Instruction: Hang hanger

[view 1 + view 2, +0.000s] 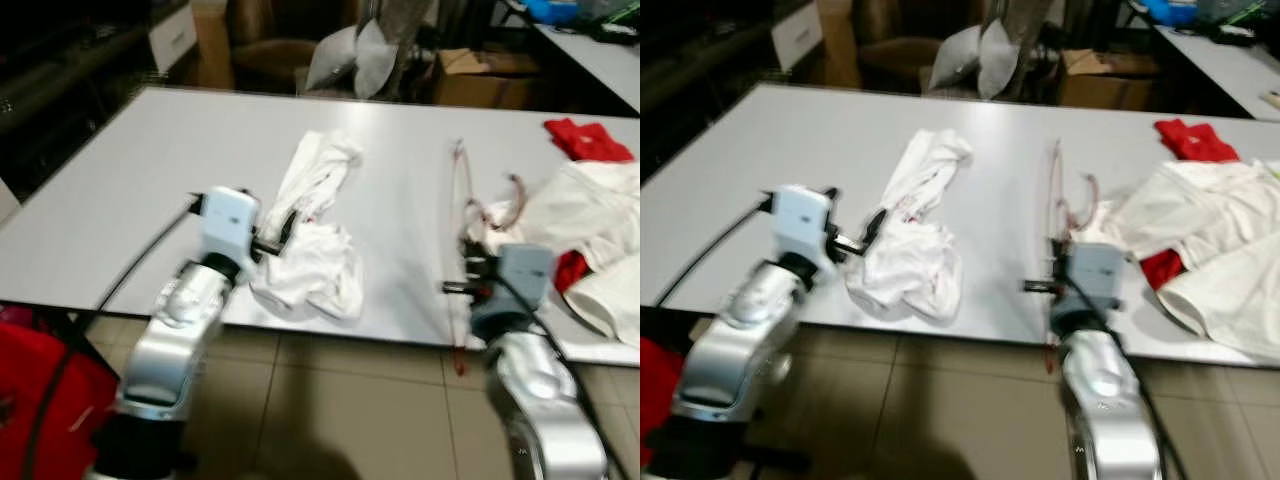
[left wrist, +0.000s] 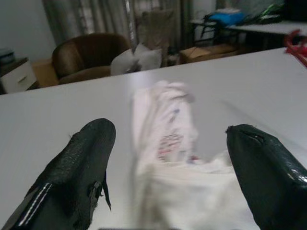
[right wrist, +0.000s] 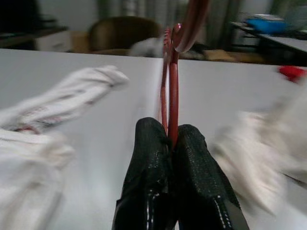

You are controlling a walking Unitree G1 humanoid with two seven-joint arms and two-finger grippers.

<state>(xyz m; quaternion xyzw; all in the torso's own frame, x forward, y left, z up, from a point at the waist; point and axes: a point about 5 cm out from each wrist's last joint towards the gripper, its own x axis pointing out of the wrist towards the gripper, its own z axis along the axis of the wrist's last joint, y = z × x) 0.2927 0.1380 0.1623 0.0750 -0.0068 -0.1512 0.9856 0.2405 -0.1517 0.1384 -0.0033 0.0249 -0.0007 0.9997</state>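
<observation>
Red plastic, thin and bowed — the clothes hanger (image 3: 172, 72) is pinched between the pressed-together black fingers of the right gripper (image 3: 173, 139) at the table's near edge, its length running away across the white tabletop (image 1: 120, 190) toward the far side. To do this step well, I judge the grip should stay firm and low on the hanger while it is lifted clear, kept level so the far end does not drag or snag cloth.

Left of it, the left gripper (image 2: 170, 158) hovers with its fingers spread wide over a crumpled white garment (image 1: 315, 265) that lies from the near edge inward — nothing is held there.

Just right of the hanger sits a heap of white clothing (image 1: 600, 230) with a red garment (image 1: 588, 140) beyond it; the heap lies close enough to catch the hanger's hook, which I take as the main risk. Farther off stand a brown armchair (image 2: 91, 55), cardboard boxes (image 1: 480, 75) and another table (image 1: 595, 55). No rail to hang on is visible.
</observation>
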